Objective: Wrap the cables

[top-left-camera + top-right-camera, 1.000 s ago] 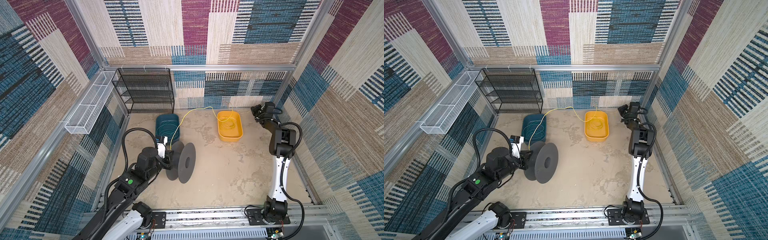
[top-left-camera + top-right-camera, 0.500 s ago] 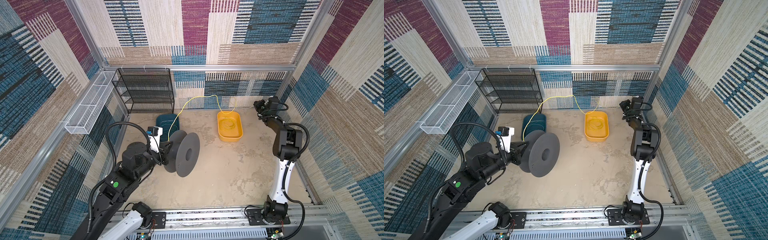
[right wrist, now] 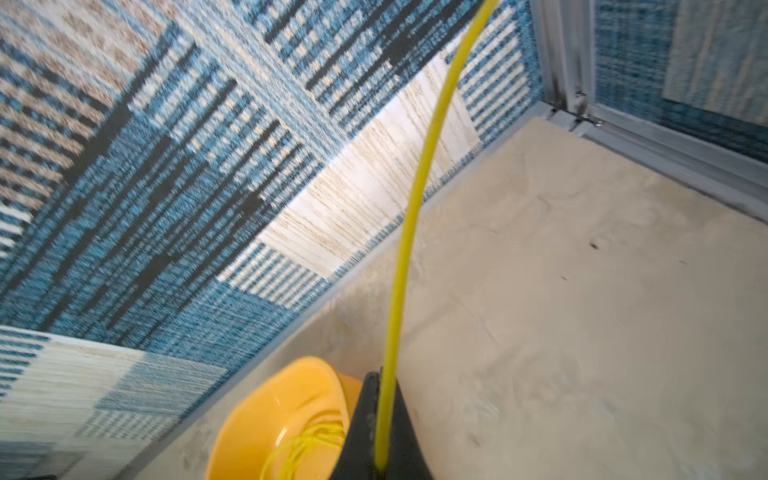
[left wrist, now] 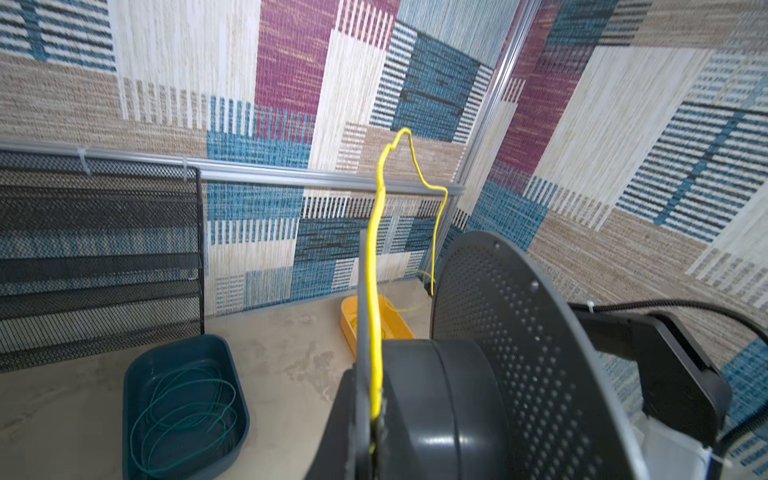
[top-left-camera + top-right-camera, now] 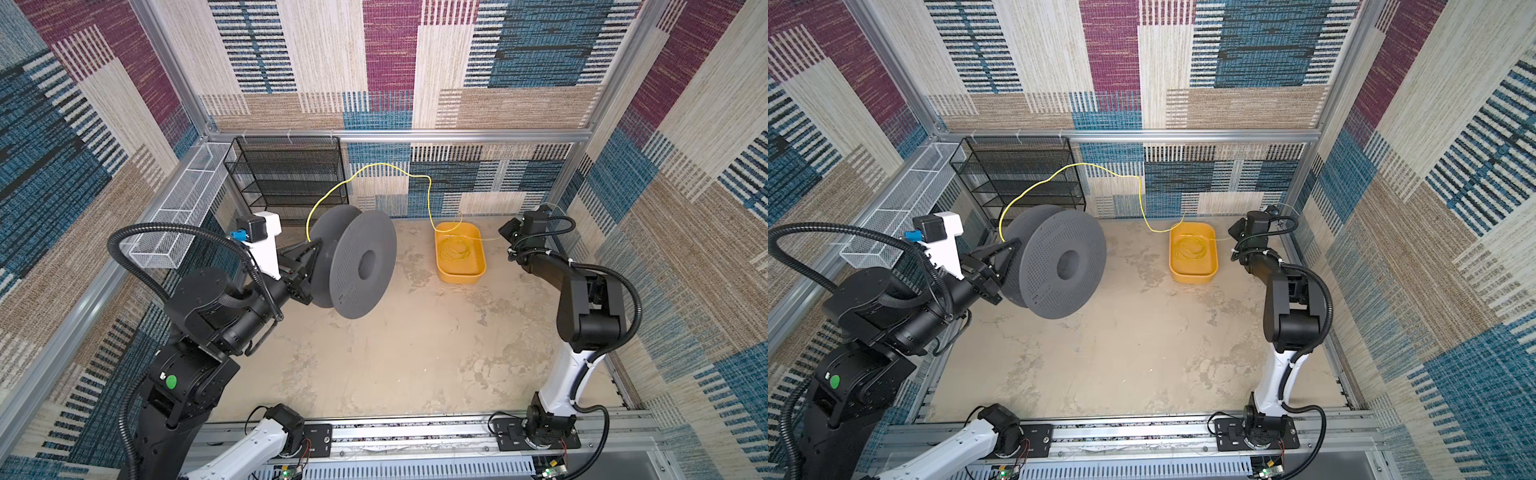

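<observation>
Raised higher beside the yellow bin (image 5: 457, 277), our left gripper (image 5: 312, 249) clamps the spool (image 5: 353, 291), right gripper (image 3: 381, 386) pinches the cable (image 5: 386, 165), so we can start winding.

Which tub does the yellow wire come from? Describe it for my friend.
Look along the back wall, right of the black mesh shelf rack. On the floor sits a yellow tub, with the yellow cable rising from it; its neighbour is a dark blue tub.
</observation>
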`<state>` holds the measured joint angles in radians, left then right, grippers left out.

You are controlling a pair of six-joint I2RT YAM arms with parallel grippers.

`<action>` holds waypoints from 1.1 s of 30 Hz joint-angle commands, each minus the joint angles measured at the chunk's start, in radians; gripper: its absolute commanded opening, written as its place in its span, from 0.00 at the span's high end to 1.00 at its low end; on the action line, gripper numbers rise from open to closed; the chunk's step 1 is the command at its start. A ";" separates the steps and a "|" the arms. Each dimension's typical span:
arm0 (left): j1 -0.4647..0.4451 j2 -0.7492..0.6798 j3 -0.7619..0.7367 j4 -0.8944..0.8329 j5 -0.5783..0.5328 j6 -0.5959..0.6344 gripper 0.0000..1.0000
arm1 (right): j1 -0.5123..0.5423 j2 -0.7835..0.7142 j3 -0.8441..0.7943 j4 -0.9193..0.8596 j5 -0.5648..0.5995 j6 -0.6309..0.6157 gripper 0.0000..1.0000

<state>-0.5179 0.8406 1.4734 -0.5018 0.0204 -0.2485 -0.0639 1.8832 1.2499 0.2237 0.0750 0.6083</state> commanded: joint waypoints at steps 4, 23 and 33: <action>0.021 0.060 0.089 0.204 -0.064 -0.036 1.00 | 0.051 -0.149 -0.160 0.045 0.153 -0.106 1.00; 0.706 0.446 0.317 0.655 0.484 -0.858 1.00 | 0.160 -0.434 -0.488 0.007 0.277 -0.123 1.00; 0.773 0.534 0.360 0.613 0.368 -0.792 1.00 | 0.309 -0.670 -0.640 -0.068 0.364 -0.162 1.00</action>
<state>0.2512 1.3701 1.8072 0.0345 0.4496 -1.0603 0.2203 1.2675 0.6342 0.1928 0.3801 0.4706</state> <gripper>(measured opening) 0.075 0.053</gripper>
